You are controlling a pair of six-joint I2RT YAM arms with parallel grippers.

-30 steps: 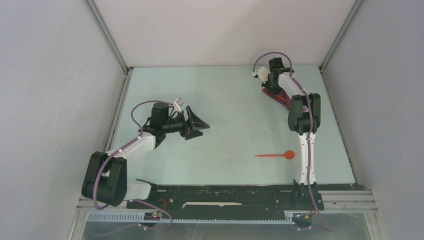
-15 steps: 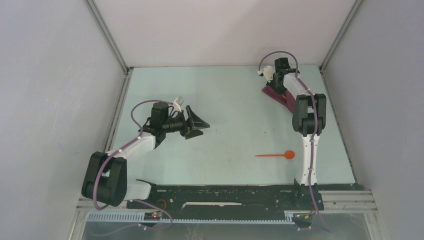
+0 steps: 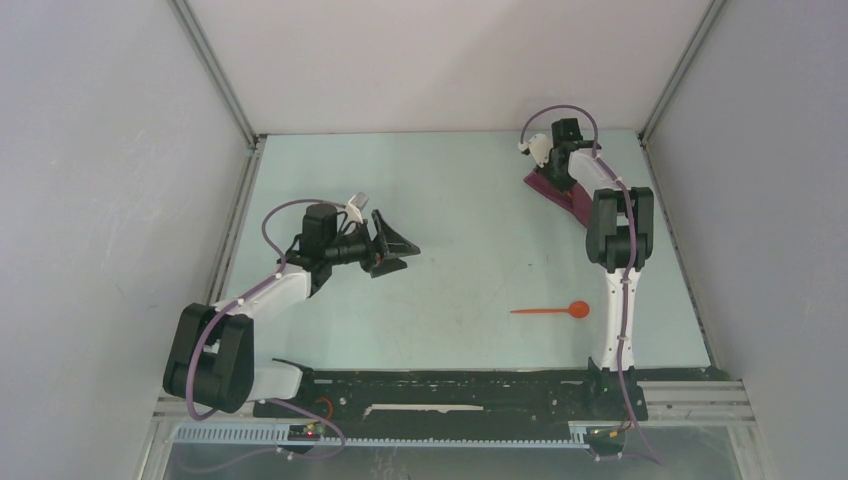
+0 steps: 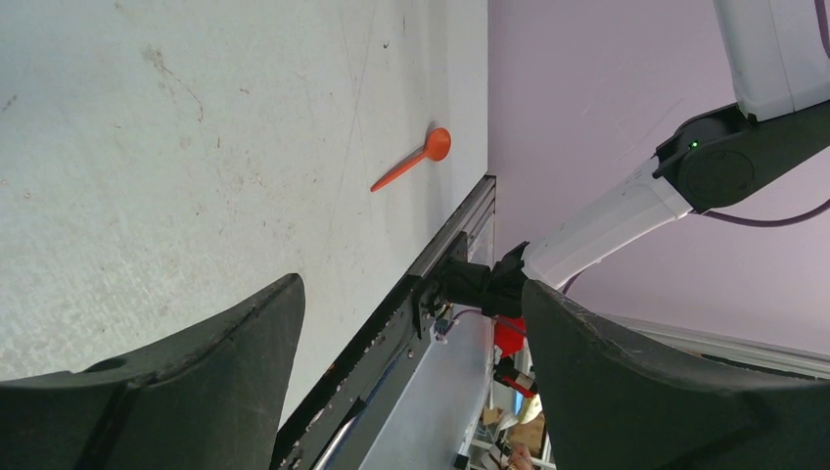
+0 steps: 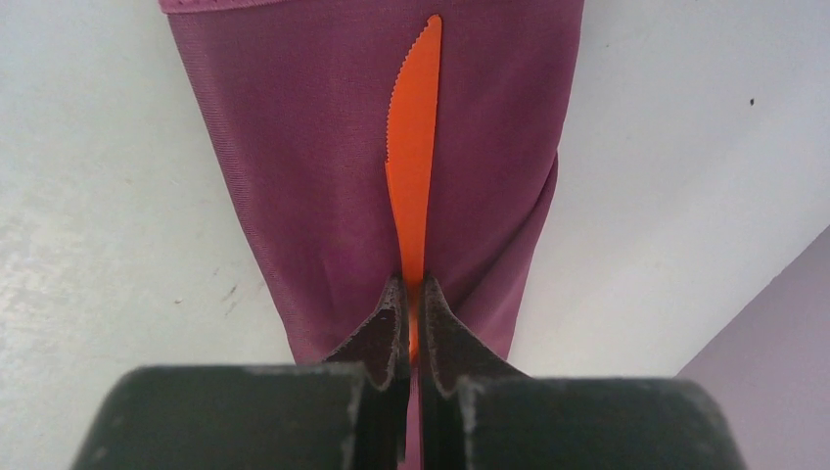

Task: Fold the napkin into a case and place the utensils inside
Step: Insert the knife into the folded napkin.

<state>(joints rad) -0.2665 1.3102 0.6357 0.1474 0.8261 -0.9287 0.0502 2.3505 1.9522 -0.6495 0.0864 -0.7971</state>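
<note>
My right claw [image 5: 412, 294] is pinched shut on the handle of the orange knife [image 5: 413, 166], whose blade lies along the purple case [image 5: 294, 166] at the far right of the table [image 3: 450, 200], and a crooked push could ruck the thin cloth or skate over it instead of going in.

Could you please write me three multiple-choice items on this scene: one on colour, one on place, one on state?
1. What colour is the soft folded cloth? A green; B plum-purple; C white.
2. Where does the orange-red plastic spoon lie? A on the cloth; B on the bare pale table; C in a cup.
3. How is the right gripper? A open, empty; B shut on the spoon; C shut on the orange serrated plastic knife.
Answers: B, the wrist view shows purple fabric; B, the top view shows it alone on the tabletop; C, its fingers pinch the knife's handle.
</note>
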